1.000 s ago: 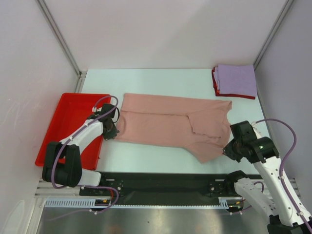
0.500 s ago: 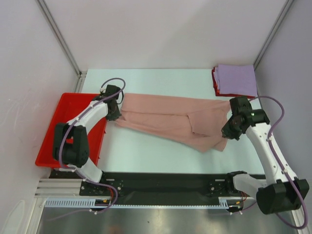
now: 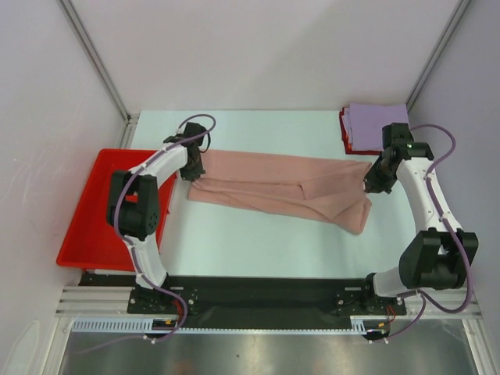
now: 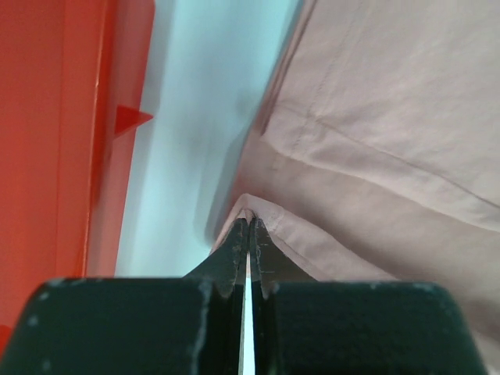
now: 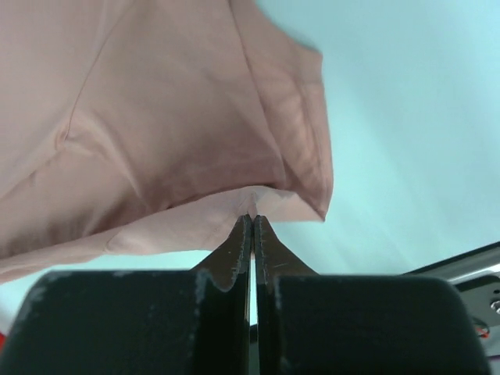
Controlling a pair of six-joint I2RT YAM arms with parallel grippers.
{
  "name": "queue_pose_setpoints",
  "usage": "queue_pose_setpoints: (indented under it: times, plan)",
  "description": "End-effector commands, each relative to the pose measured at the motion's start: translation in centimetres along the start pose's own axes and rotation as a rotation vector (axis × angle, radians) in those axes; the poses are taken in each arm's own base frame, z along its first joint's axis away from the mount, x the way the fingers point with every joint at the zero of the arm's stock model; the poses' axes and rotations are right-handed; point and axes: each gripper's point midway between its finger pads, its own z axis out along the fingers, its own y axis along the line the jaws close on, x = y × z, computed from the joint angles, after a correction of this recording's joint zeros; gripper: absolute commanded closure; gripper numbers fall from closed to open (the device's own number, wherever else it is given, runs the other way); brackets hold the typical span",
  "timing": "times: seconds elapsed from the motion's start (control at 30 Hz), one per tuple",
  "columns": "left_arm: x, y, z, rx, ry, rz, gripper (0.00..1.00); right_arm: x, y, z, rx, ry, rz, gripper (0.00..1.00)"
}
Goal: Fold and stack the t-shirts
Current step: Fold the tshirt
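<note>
Table — pale blue-green top, white walls on three sides, arm bases along the near edge.

Dusty-pink t-shirt — spread as a long band across the middle of the table, left to right, doubled over on itself with layered edges showing; right end wider, reaching nearer than the left. Plain cloth side up. Left end close to the tray, right end just short of the folded stack.

Red tray — plastic, at the table's left edge, beside the shirt's left end and apart from it; in the left wrist view a strip of table visible between tray wall and cloth.

Lavender t-shirt — folded, far right corner of the table, on top of the stack.

Red t-shirt — folded, under the lavender one, only its left and near edges showing.

Left pincer — clenched on the pink shirt's left end; a hem fold nipped between the tips.

Right pincer — clenched on the pink shirt's right end; a fold of cloth caught at the tips, table below.
</note>
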Motion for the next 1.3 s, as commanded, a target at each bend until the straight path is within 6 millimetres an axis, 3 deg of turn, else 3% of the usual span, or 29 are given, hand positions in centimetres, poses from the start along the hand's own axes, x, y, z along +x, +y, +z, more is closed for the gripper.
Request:
queue_pose_setpoints:
  times: [0.0, 0.23, 0.6, 1.27]
  plan:
    - [-2.1, -1.1, -0.9, 0.032, -0.04, 0.011, 1.0, -3.0, 0.8, 0.4, -0.03, -0.054, -0.028, 1.0]
    - [-1.9, -1.1, 0.2, 0.006, -0.019, 0.018, 1.0, -4.7, 2.0, 3.3, -0.033, -0.021, -0.047, 1.0]
    - [-2.7, -1.1, 0.9, -0.024, -0.022, 0.013, 1.0, -7.9, 3.5, 4.7, -0.043, -0.041, -0.058, 1.0]
    - [-4.9, -1.2, 2.9, -0.062, -0.013, -0.029, 0.98, -10.2, 5.6, 9.1, -0.086, 0.006, -0.074, 1.0]
